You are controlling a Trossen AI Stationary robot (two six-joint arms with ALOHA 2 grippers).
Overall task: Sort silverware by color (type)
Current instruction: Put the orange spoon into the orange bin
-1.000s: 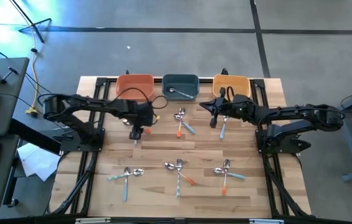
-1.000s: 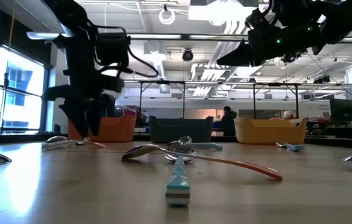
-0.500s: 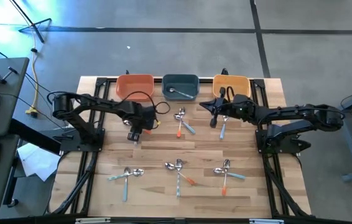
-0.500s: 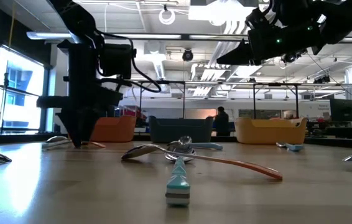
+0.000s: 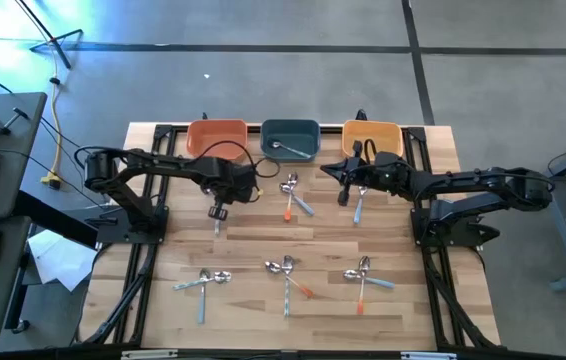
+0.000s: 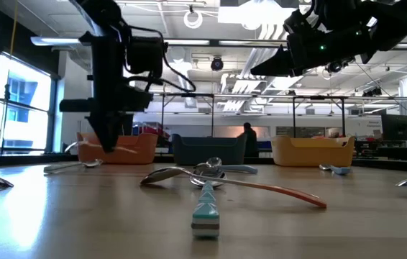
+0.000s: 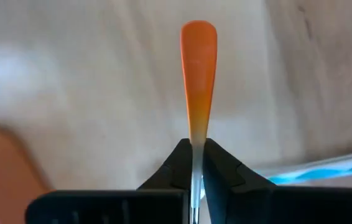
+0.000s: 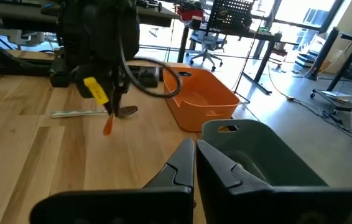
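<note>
My left gripper (image 5: 217, 211) is shut on an orange-handled piece of silverware (image 7: 198, 74) and hangs a little above the table, in front of the orange bowl (image 5: 216, 135). It also shows in the low view (image 6: 110, 142). A spoon with a teal-and-white handle lies on the table below it. My right gripper (image 5: 342, 190) is shut and empty, in the air in front of the yellow bowl (image 5: 371, 133), above a blue-handled piece (image 5: 358, 208). A silver spoon (image 5: 288, 150) lies in the teal bowl (image 5: 290, 132). My left gripper pinches the piece between its two fingers where the orange handle fades into bare metal (image 7: 194, 138). The fingers come from above, pointing down, and cross it. The handle's free end (image 8: 107, 127) sticks out sideways from the fingertips, clear of the table. The head sticks out on the other side.
Mixed orange, blue and silver pieces lie in one cluster mid-table (image 5: 293, 195) and three near the front edge (image 5: 203, 283), (image 5: 285, 272), (image 5: 363, 277). The three bowls stand in a row along the far edge. A person moves in the room behind the table (image 6: 247, 137).
My left gripper has dipped to the table beside the teal-and-white-handled spoon, taken hold of the orange-handled piece and risen with it. The piece now hangs clear of the table, while the teal-and-white-handled spoon stays where it lay.
</note>
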